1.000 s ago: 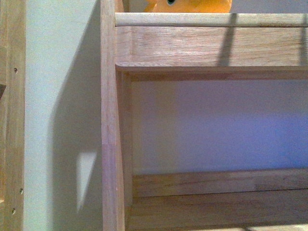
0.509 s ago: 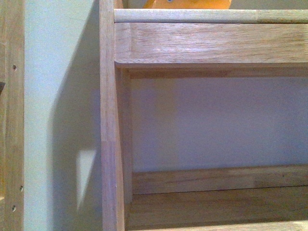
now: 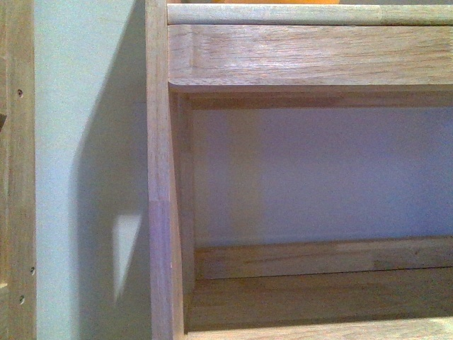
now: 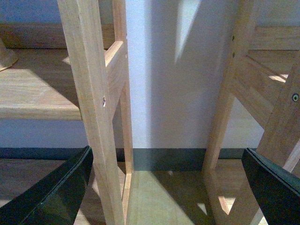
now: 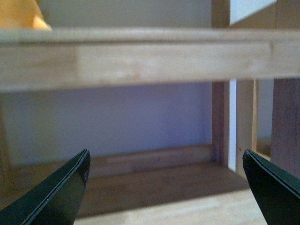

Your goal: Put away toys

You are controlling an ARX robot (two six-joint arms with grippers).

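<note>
The toy (image 5: pixel 18 13) appears in the right wrist view as an orange-yellow plush bulge resting on the upper shelf behind the wooden rail (image 5: pixel 140 58). The front view catches only a thin orange sliver of the toy (image 3: pixel 283 1) at its very top edge. My right gripper (image 5: pixel 166 157) is open and empty, below that rail and facing the lower shelf opening. My left gripper (image 4: pixel 166 159) is also open with nothing in it, looking at the gap between two wooden shelf frames near the floor.
A wooden shelf unit fills the front view, with its upright post (image 3: pixel 161 184), upper rail (image 3: pixel 304 53) and lower board (image 3: pixel 318 297). Another wooden frame (image 3: pixel 15 177) stands to the left. Shelf legs (image 4: pixel 91 108) and a dark skirting board (image 4: pixel 168 159) lie ahead of the left gripper.
The shelf rail has risen in the front view, and the orange toy has slid almost entirely off the top edge.
</note>
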